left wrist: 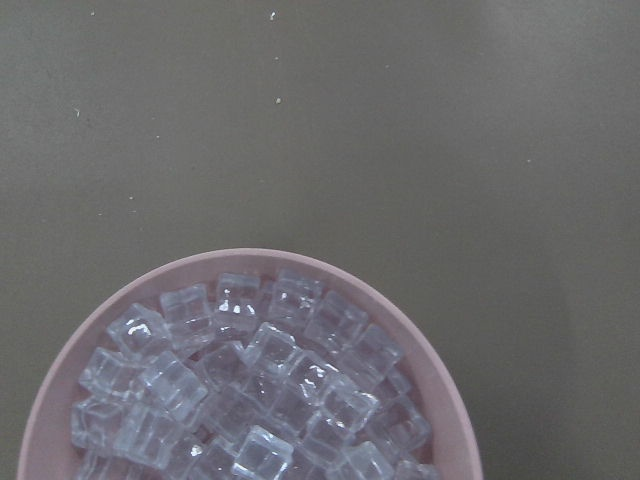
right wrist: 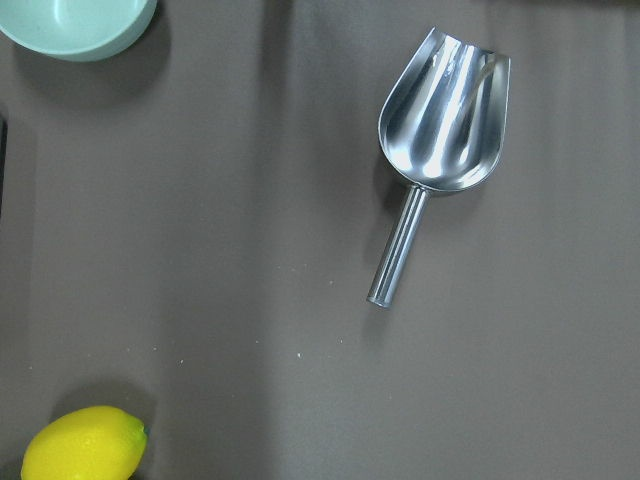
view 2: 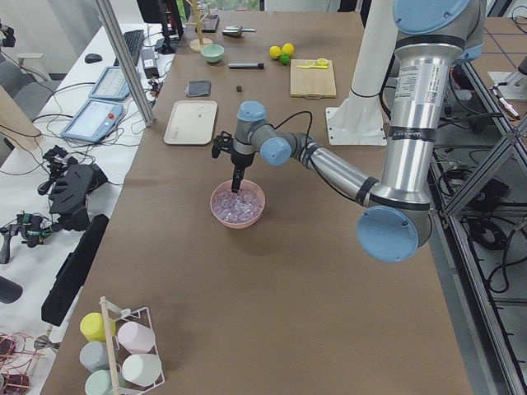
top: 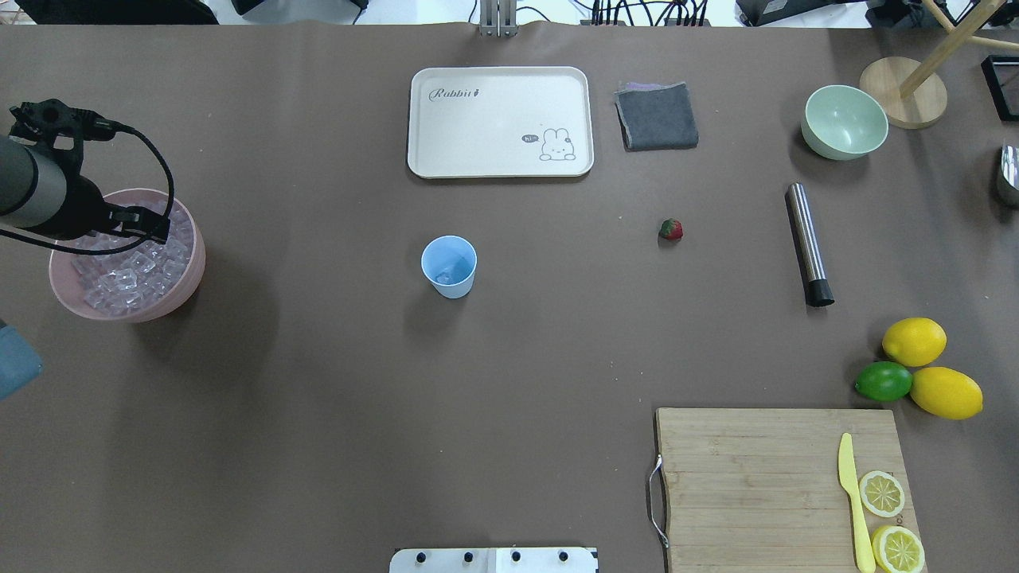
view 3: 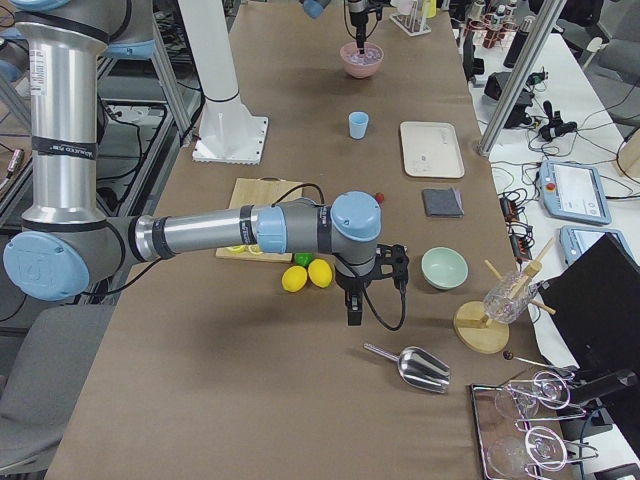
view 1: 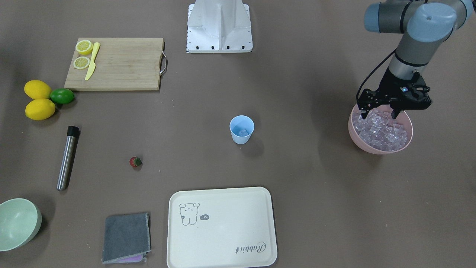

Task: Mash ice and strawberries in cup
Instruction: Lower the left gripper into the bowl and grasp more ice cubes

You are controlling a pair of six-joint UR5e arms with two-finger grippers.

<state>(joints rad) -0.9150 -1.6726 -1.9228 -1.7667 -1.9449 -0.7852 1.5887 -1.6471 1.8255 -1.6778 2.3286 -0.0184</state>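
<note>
While the left gripper (view 1: 378, 111) hangs spread-fingered over the pink bowl (view 1: 370, 149), the ice (view 1: 383, 132) lies just beneath it.

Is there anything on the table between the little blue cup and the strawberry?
Nothing. In the overhead view, the stretch from the cup to the strawberry is bare brown tabletop.
</note>
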